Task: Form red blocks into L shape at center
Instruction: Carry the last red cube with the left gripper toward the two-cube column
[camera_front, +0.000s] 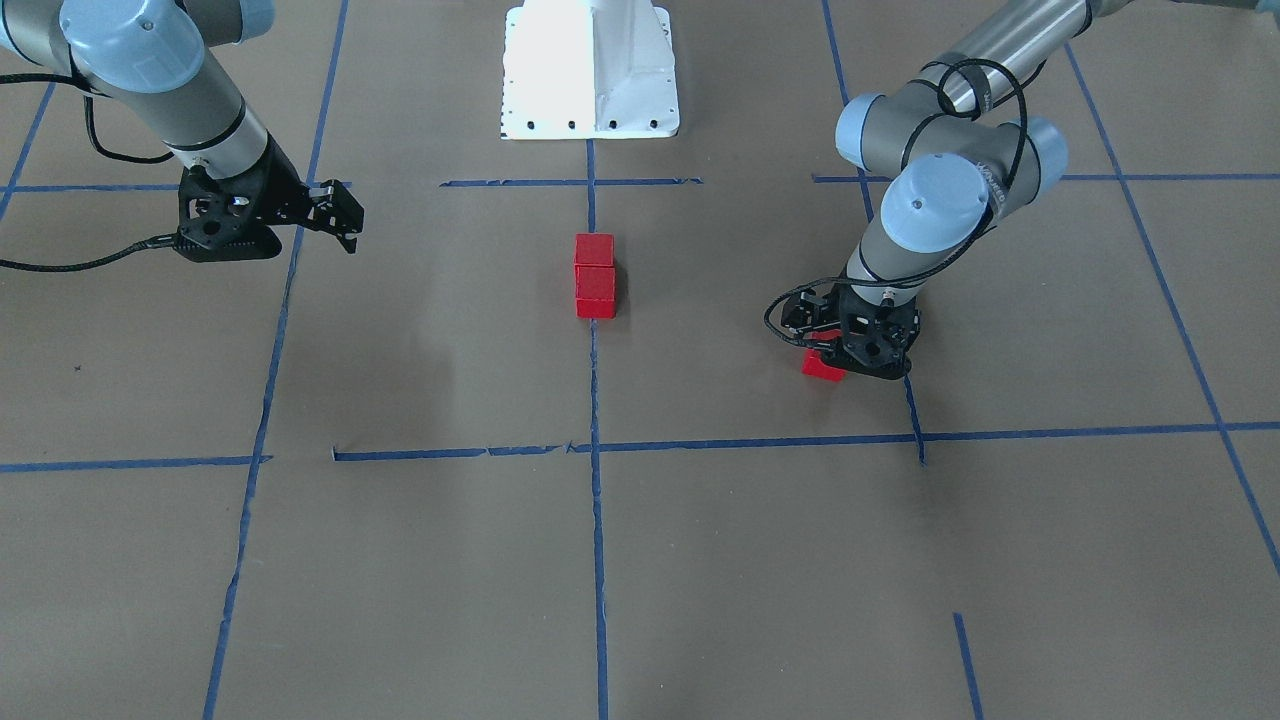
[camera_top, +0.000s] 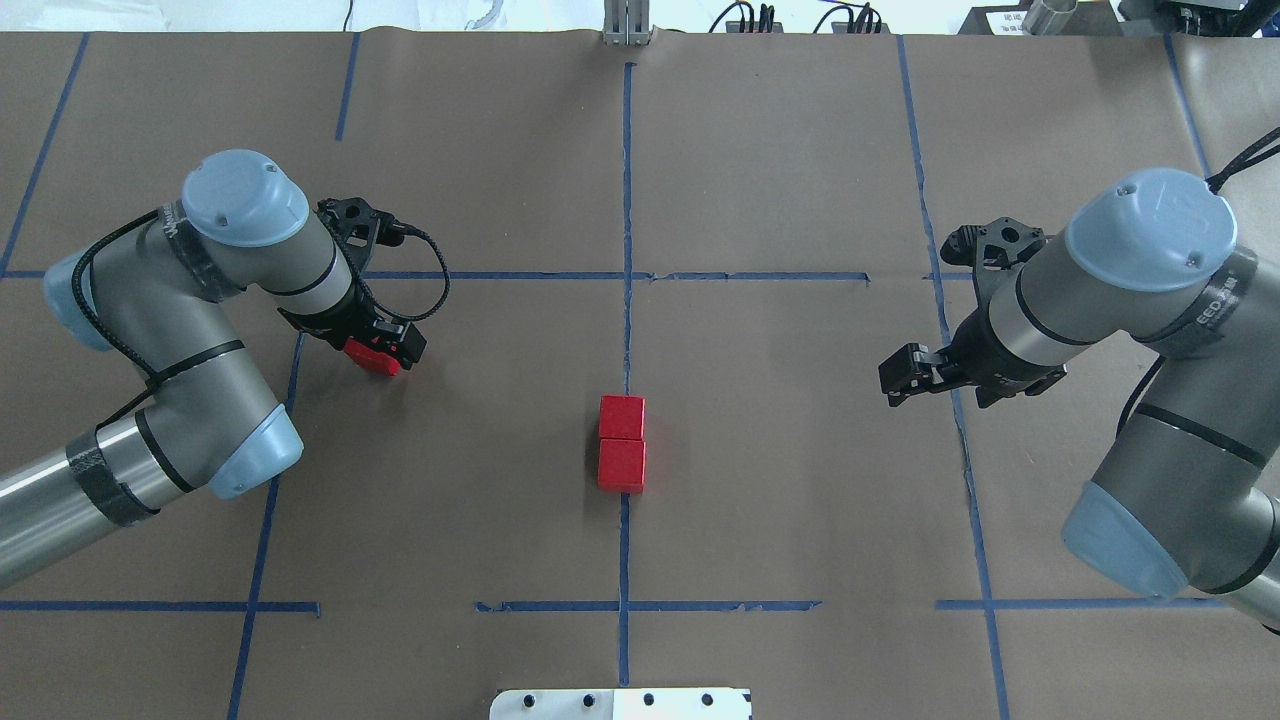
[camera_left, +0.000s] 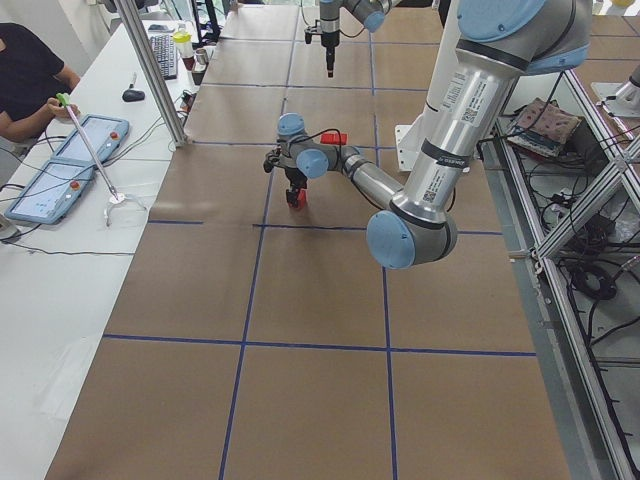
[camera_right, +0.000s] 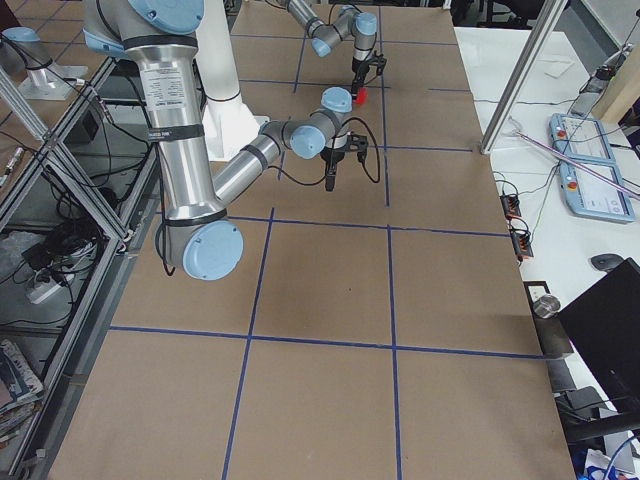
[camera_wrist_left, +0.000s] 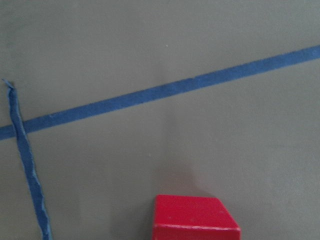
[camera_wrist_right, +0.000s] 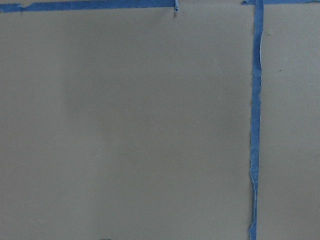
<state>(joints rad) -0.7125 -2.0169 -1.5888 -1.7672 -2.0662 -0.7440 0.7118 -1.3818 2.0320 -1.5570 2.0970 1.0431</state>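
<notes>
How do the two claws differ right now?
The left claw is down at a red block; the right claw has none near it. The left wrist camera shows that block; the right's shows only brown paper and blue tape. Both are black and stand away from the two center blocks.

Red blocks (camera_top: 622, 417) smooth, faintly glossy, perhaps plastic; brown paper (camera_top: 800, 450) matt; blue tape (camera_top: 626, 200) matt, edges frayed.

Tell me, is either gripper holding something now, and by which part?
The left gripper holds nothing yet, its fingers open at one red block. The right gripper holds nothing.
</notes>
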